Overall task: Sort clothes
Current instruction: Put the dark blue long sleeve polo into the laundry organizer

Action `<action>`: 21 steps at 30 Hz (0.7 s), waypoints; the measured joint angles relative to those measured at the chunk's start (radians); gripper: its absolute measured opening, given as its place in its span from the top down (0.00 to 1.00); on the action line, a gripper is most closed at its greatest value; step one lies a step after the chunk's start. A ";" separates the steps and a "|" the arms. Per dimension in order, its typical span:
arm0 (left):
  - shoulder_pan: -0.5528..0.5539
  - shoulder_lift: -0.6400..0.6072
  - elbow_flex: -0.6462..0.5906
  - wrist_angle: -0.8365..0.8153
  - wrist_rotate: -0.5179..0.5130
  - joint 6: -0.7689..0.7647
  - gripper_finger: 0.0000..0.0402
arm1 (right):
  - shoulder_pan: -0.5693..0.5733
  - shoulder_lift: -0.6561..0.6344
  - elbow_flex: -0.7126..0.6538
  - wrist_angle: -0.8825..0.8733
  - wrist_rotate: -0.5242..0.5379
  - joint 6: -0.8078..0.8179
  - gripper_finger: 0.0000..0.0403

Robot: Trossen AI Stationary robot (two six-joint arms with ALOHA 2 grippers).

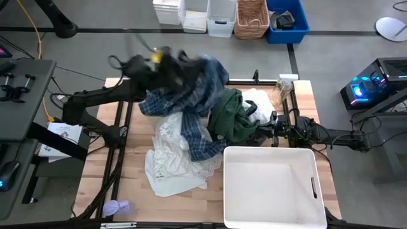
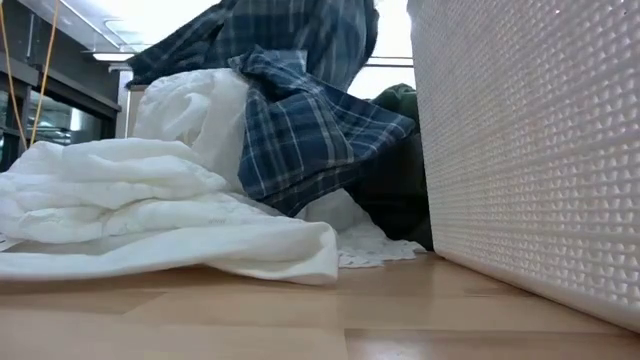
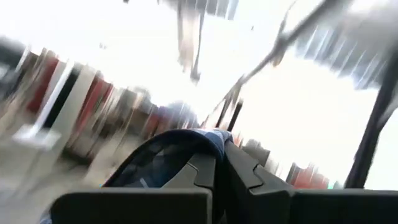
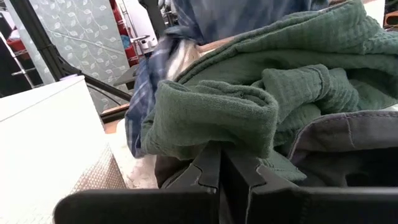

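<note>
My left gripper (image 1: 166, 60) is raised over the table's far left and is shut on the blue-and-white plaid shirt (image 1: 197, 95). The shirt hangs from it, and its lower part lies on the white lacy pieces (image 1: 172, 159). The shirt also shows in the low view (image 2: 300, 140). My right gripper (image 1: 264, 130) is low at the right side of the dark green garment (image 1: 232, 117), shut on its edge. A black-grey garment (image 4: 348, 137) lies beside the green one. My left gripper pinches a bunched fold of the plaid shirt (image 3: 196, 140) between its two fingers. That part of the shirt is lifted and the rest hangs below, with its lower end on the pile. My right gripper comes level from the table's right side. Its shut fingers (image 4: 211, 168) meet under a rolled fold of the dark green garment (image 4: 217, 115); the fold hides the fingertips. The garment is held up above the table.
A large white bin (image 1: 273, 187) stands at the near right, close to my right gripper, and fills the right of the low view (image 2: 530, 150). A small lavender object (image 1: 117, 208) lies at the near left edge. Baskets and boxes (image 1: 251, 19) stand beyond the far edge.
</note>
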 joint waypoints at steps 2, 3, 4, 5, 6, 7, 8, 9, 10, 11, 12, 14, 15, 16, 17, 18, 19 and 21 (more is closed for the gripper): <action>0.042 -0.035 -0.082 0.188 0.000 -0.085 1.00 | 0.000 0.000 0.000 0.000 0.000 0.000 1.00; 0.066 -0.051 -0.127 0.266 0.001 -0.123 1.00 | 0.000 0.000 0.000 0.000 0.000 0.000 1.00; 0.091 -0.065 -0.175 0.333 0.000 -0.162 1.00 | 0.000 0.000 0.000 0.000 0.000 0.000 1.00; 0.117 -0.082 -0.228 0.390 -0.007 -0.199 1.00 | 0.000 0.000 0.000 0.000 0.000 0.000 1.00; 0.144 -0.101 -0.282 0.432 -0.020 -0.229 1.00 | 0.000 0.000 0.000 0.000 0.000 0.000 1.00; 0.170 -0.123 -0.339 0.459 -0.038 -0.250 1.00 | 0.000 0.000 0.000 0.000 0.000 0.000 1.00; 0.194 -0.150 -0.393 0.465 -0.064 -0.261 1.00 | 0.000 0.000 0.000 0.000 0.000 0.000 1.00; 0.218 -0.181 -0.446 0.459 -0.091 -0.263 1.00 | 0.000 0.000 0.000 0.000 0.000 0.000 1.00; 0.245 -0.215 -0.496 0.440 -0.114 -0.256 1.00 | 0.000 0.000 0.000 0.000 0.000 0.000 1.00; 0.269 -0.250 -0.542 0.415 -0.138 -0.243 1.00 | 0.000 0.000 0.000 0.000 0.000 0.000 1.00; 0.289 -0.288 -0.585 0.377 -0.167 -0.230 1.00 | 0.000 0.000 0.000 0.000 0.000 0.000 1.00; 0.324 -0.356 -0.653 0.283 -0.233 -0.215 1.00 | 0.000 0.000 0.000 0.000 0.000 0.000 1.00; 0.337 -0.390 -0.680 0.221 -0.265 -0.215 1.00 | 0.000 0.000 0.000 0.000 0.000 0.000 1.00; 0.346 -0.421 -0.697 0.137 -0.293 -0.214 1.00 | 0.000 0.000 0.000 0.000 0.000 0.000 1.00; 0.352 -0.450 -0.702 0.032 -0.313 -0.206 1.00 | 0.000 0.000 0.000 0.000 0.000 0.000 1.00; 0.354 -0.474 -0.703 -0.080 -0.327 -0.193 1.00 | 0.000 0.000 0.000 0.000 0.000 0.000 1.00; 0.353 -0.491 -0.703 -0.191 -0.335 -0.183 1.00 | 0.000 0.000 0.000 0.000 0.000 0.000 1.00; 0.344 -0.501 -0.698 -0.402 -0.335 -0.169 1.00 | 0.000 0.000 0.000 0.000 0.000 0.000 1.00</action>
